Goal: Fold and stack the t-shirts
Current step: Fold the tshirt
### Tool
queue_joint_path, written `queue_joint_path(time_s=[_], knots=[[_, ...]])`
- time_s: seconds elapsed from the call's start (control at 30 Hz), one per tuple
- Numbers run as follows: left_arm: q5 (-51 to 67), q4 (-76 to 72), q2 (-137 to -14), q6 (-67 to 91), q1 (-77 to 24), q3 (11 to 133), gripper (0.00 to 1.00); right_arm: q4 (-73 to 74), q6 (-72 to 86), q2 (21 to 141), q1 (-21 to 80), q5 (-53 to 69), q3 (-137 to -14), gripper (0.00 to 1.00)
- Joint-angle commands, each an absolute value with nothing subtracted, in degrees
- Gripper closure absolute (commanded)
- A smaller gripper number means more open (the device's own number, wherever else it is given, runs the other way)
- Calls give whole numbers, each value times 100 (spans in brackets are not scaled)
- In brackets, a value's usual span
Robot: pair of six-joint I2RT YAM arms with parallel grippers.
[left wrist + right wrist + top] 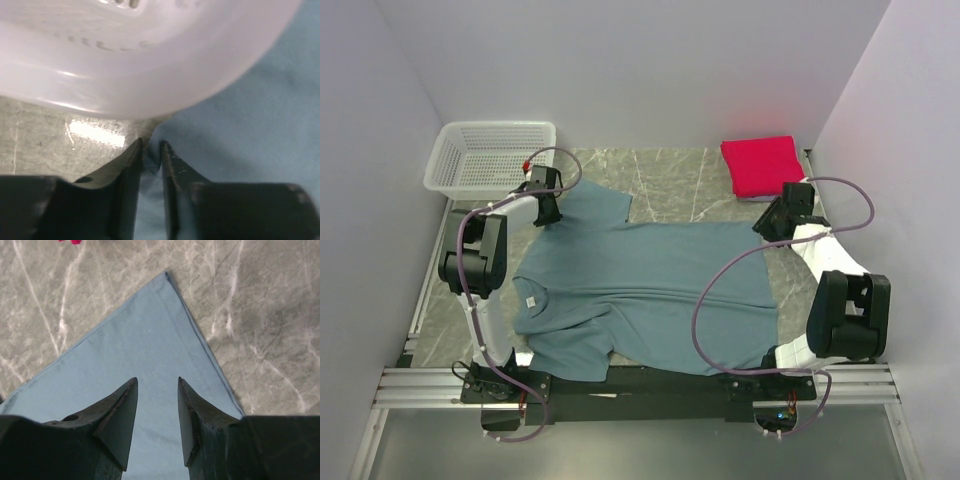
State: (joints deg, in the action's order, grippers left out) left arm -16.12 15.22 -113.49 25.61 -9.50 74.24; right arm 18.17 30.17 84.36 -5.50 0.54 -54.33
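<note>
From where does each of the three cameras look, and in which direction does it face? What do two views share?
Top external: above and behind the arms, facing down on the table; both arms show.
Left wrist: on the left arm, facing the edge of the teal t-shirt and the white basket; left gripper pinches cloth.
Right wrist: on the right arm, facing down at a shirt corner; right gripper open.
Shared: all three show the teal t-shirt.

The teal t-shirt (650, 290) is soft, matt cloth with a stitched hem. The table (670, 180) beneath it looks like grey veined stone, faintly glossy. The mesh basket (490, 155) is smooth, shiny white plastic. My right gripper (156, 385) is matt black and scuffed.
</note>
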Motion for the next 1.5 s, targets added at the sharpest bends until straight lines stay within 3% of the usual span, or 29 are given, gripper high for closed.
queue_joint_path(time_s=[0.0, 0.13, 0.23, 0.63, 1.23, 1.43, 1.47], knots=[[-1424, 1582, -11329, 2487, -932, 7172, 74, 1644, 2813, 8630, -519, -324, -5695, 55], [-1319, 1521, -11329, 2409, -932, 7145, 84, 1574, 2435, 9069, -519, -492, -6072, 52], [-1336, 1538, -11320, 2382, -932, 7181, 99, 1547, 2058, 9500, -519, -562, -6370, 47], [-1319, 1608, -11434, 2426, -932, 7295, 99, 1784, 809, 10915, -562, 139, -7479, 49], [-1318, 1644, -11461, 2400, -923, 7313, 100, 2145, 413, 11610, -624, 536, -7857, 52], [-1310, 1679, -11452, 2399, -932, 7339, 100, 2232, 378, 11663, -642, 589, -7945, 67], [-1310, 1687, -11452, 2399, -932, 7330, 99, 2241, 378, 11663, -642, 589, -7954, 75]])
